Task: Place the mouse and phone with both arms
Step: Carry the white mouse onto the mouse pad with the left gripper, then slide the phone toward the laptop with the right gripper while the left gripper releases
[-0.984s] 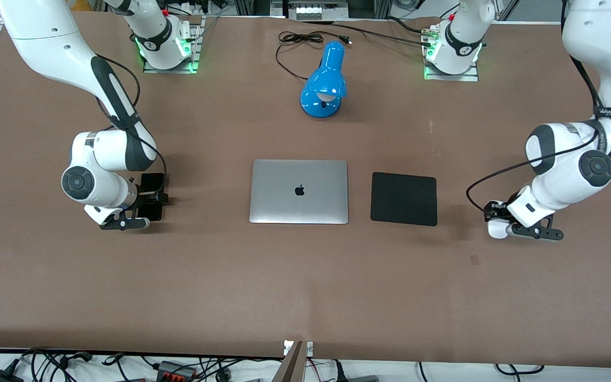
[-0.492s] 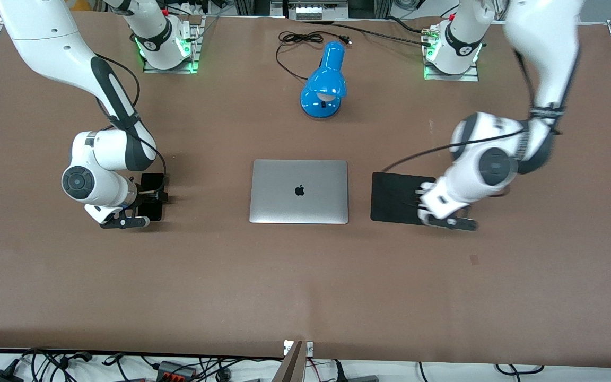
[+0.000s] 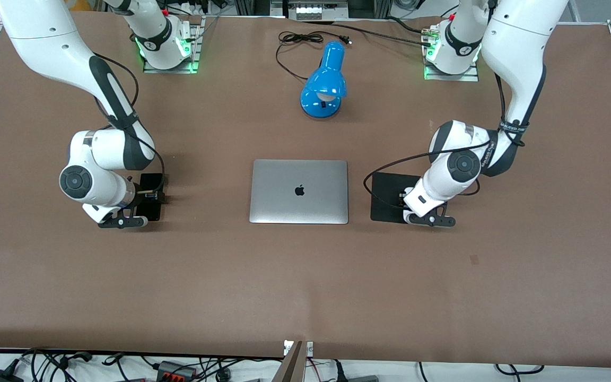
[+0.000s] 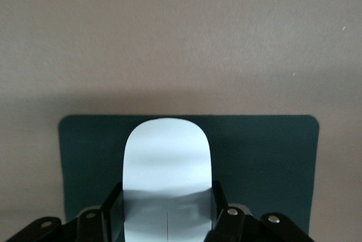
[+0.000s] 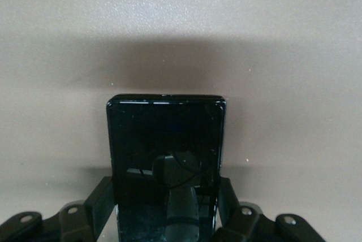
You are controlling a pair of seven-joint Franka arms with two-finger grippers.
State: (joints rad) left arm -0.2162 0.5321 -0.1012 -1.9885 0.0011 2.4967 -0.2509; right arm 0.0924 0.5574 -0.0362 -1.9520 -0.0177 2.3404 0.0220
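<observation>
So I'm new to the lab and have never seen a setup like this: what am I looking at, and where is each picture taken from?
Two white robot arms work at a brown table. The wide picture comes from a high camera facing them. The other two come from cameras on the wrists.

The left gripper is shut on the white mouse, over the black pad. The right gripper is shut on the black phone, toward the right arm's end of the table.

A closed silver laptop lies beside the pad. A blue desk lamp stands farther from the front camera than the laptop.
</observation>
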